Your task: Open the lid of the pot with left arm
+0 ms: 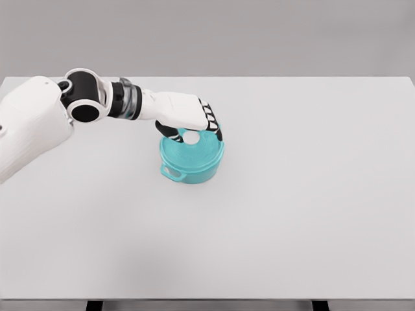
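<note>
Counter (292, 227): pale, smooth white top under a plain grey backdrop.
Pot (192, 162): round, teal, glossy, a loop handle on its near-left side; sits directly beneath the fingers.
Lid (194, 150): teal disc seated on the pot, white round knob (191, 137).
Left hand (188, 116): white shell, black-jointed fingers (211, 124) curled over the knob; a firm grip cannot be confirmed.

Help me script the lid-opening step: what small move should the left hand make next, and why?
Probably close the fingers on the white knob, then lift straight up. The left hand is over the teal pot, fingers curled around the knob, and the lid appears seated on the pot. Whether the grip is already firm cannot be told from this view.
</note>
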### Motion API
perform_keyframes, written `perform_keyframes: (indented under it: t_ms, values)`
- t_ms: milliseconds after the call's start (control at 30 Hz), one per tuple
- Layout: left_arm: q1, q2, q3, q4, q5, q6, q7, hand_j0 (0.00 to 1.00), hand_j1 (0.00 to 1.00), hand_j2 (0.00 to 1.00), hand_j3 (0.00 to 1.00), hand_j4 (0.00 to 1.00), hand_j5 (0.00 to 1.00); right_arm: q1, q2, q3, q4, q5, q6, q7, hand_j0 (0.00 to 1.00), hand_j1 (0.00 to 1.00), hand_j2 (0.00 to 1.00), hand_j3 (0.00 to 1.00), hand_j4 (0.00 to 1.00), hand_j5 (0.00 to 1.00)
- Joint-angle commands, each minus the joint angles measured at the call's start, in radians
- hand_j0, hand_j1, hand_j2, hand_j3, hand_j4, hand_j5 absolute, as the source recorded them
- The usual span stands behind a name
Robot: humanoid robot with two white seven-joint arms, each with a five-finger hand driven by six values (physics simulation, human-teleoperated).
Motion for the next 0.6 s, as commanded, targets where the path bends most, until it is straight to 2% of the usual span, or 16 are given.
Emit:
perform_keyframes:
  t_ms: [0, 233, 267, 300, 567]
  values:
    - [0.0, -0.001, -0.005, 0.0, 0.003, 0.002, 0.0, 0.77, 0.77, 0.77, 0.77, 0.77, 0.77, 0.0, 0.0, 0.0, 0.0, 0.0, 0.0, 0.0, 1.0, 1.0, 1.0, 1.0, 1.0, 1.0]
    - [0.0, -0.001, -0.013, -0.001, 0.005, 0.002, 0.0, 0.77, 0.77, 0.77, 0.77, 0.77, 0.77, 0.0, 0.0, 0.0, 0.0, 0.0, 0.0, 0.0, 1.0, 1.0, 1.0, 1.0, 1.0, 1.0]
    - [0.0, -0.001, -0.013, -0.001, 0.005, 0.002, 0.0, 0.75, 0.75, 0.75, 0.75, 0.75, 0.75, 0.0, 0.0, 0.0, 0.0, 0.0, 0.0, 0.0, 1.0, 1.0, 1.0, 1.0, 1.0, 1.0]
    - [0.0, 0.001, -0.013, -0.003, 0.005, 0.002, 0.0, 0.66, 0.66, 0.66, 0.66, 0.66, 0.66, 0.002, 0.0, 0.0, 0.0, 0.0, 0.0, 0.0, 1.0, 1.0, 1.0, 1.0, 1.0, 1.0]
    - [-0.005, 0.001, -0.014, -0.009, 0.005, 0.002, 0.0, 0.55, 0.55, 0.55, 0.55, 0.55, 0.55, 0.0, 0.0, 0.0, 0.0, 0.0, 0.0, 0.0, 1.0, 1.0, 1.0, 1.0, 1.0, 1.0]
